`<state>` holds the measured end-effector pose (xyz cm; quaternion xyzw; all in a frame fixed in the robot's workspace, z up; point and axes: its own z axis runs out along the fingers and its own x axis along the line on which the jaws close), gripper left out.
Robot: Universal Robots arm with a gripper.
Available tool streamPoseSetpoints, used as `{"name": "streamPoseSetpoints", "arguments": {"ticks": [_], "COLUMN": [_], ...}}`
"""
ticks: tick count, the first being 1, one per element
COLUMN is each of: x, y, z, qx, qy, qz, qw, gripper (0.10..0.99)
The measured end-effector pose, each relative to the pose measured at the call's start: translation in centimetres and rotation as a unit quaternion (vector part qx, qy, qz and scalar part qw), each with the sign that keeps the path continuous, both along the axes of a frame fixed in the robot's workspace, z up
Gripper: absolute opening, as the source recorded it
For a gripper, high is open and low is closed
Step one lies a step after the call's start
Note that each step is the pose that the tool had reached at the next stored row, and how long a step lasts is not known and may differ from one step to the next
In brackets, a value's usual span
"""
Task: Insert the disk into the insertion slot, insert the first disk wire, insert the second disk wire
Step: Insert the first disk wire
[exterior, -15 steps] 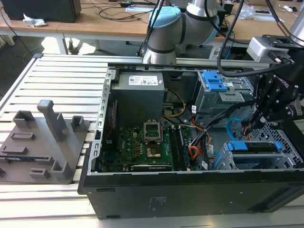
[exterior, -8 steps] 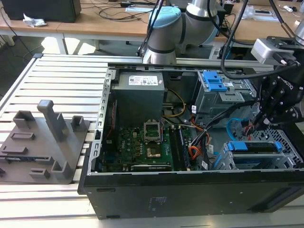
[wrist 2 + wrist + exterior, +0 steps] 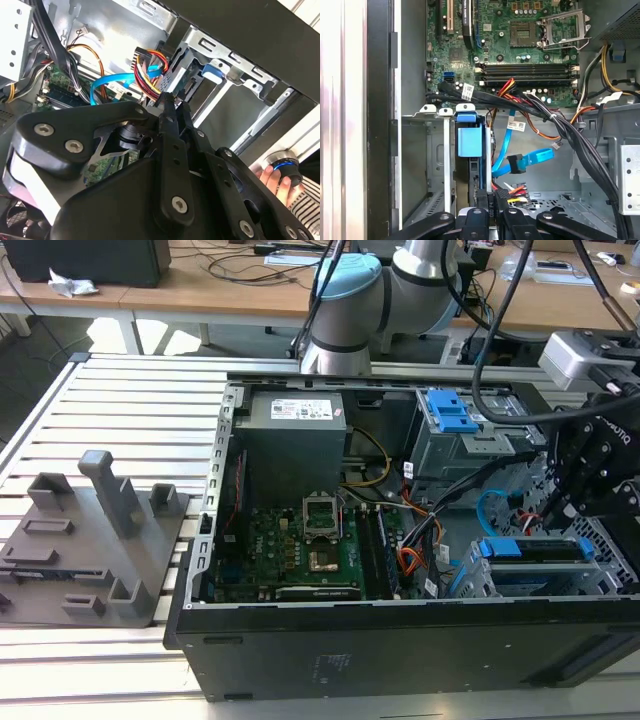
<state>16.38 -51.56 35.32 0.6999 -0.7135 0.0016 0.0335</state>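
The disk (image 3: 469, 142), in its bright blue carrier, sits inside the grey metal insertion slot (image 3: 417, 165), also seen in the exterior view as the disk (image 3: 530, 548) in the case's near right corner. My gripper (image 3: 489, 212) hangs just behind the disk's rear edge, shut on the small dark plug of the first disk wire (image 3: 516, 190), whose red and yellow strands fan out beside it. In the second wrist view the gripper (image 3: 170, 101) pinches the same first disk wire (image 3: 148, 64). The second disk wire (image 3: 530, 158), light blue, loops free nearby with its dark plug loose.
A thick black cable bundle (image 3: 560, 125) crosses above the bay. The motherboard (image 3: 520, 45) lies beyond, and a taller cage with a blue latch (image 3: 450, 412) stands at the case's back right. A person's hand (image 3: 274, 178) rests by a blue-lit knob outside the case. A grey fixture (image 3: 90, 540) stands at the exterior view's left.
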Motion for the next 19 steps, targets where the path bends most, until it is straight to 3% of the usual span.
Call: {"name": "streamPoseSetpoints", "arguments": {"ticks": [6,19], "x": [0.00,0.07], "y": [-0.31,-0.81], "z": [-0.07,-1.04], "qx": [0.0000,0.0000], "qy": [0.0000,0.0000], "qz": [0.000,0.000], "qw": [1.0000,1.0000], "gripper": [0.176,0.176]}}
